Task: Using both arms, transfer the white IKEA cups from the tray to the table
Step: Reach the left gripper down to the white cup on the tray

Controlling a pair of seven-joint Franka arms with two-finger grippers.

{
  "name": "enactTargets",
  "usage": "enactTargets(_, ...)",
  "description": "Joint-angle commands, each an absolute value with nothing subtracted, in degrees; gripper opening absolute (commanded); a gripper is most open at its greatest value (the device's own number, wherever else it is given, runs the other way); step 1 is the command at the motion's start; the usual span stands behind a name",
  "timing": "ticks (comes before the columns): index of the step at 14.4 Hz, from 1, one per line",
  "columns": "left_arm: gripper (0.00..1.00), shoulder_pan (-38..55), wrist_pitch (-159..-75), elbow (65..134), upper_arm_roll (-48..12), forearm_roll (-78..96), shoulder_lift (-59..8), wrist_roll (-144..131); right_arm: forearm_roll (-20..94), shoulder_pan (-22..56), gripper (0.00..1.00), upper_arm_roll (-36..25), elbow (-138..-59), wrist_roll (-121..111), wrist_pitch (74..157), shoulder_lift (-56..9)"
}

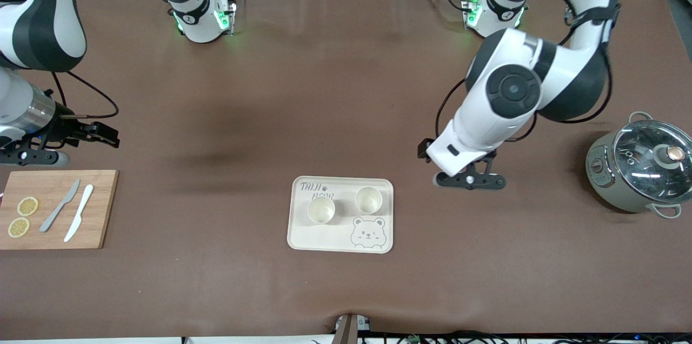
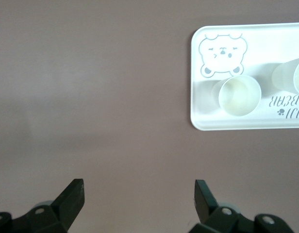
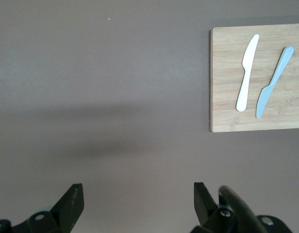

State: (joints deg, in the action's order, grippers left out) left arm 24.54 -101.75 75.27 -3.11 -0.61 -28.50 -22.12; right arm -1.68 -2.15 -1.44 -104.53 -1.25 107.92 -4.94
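White cups [image 1: 321,210] [image 1: 368,200] upright on tray [image 1: 340,244]; left gripper [image 1: 471,180] beside tray, right gripper [image 1: 92,134] above board [image 1: 102,209], jaws wide, empty

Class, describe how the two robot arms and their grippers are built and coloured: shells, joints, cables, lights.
Both arms have glossy white rounded shells with black joint bands; thin black cables trail along them, and green lights glow at their bases. The left gripper and right gripper are black, each with two angular fingers.

Bear-print tray [image 1: 378,192] mid worktop [image 1: 324,90]. Board [image 1: 97,209] at right arm's end: grey knife [image 1: 59,206], white knife [image 1: 79,220], two lemon slices [image 1: 27,206]. Lidded pot [image 1: 640,168] at left arm's end.
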Motion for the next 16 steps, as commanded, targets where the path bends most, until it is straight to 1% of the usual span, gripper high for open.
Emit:
enactTargets(1,1.00,25.57,-104.75,73.48,-3.08,-1.49,-31.89,-22.58,-2.64,-2.55,1.00,-0.97,-104.68,-1.05,108.37,-4.83)
enactTargets(7,1.00,29.08,-114.77,73.56,-2.90,-1.67,-38.49,-26.36,-2.55,-2.55,1.00,-0.97,-104.68,-1.05,108.37,-4.75)
enactTargets(11,1.00,30.23,-119.96,73.65,-2.72,-1.84,-41.21,-27.16,-2.46,-2.46,1.00,-0.97,-104.68,-0.97,108.37,-4.75)
enactTargets(16,1.00,31.64,-128.48,73.56,-2.29,-2.64,-45.43,-27.33,-2.37,-2.29,1.00,-0.88,-104.68,-0.97,108.46,-4.75)
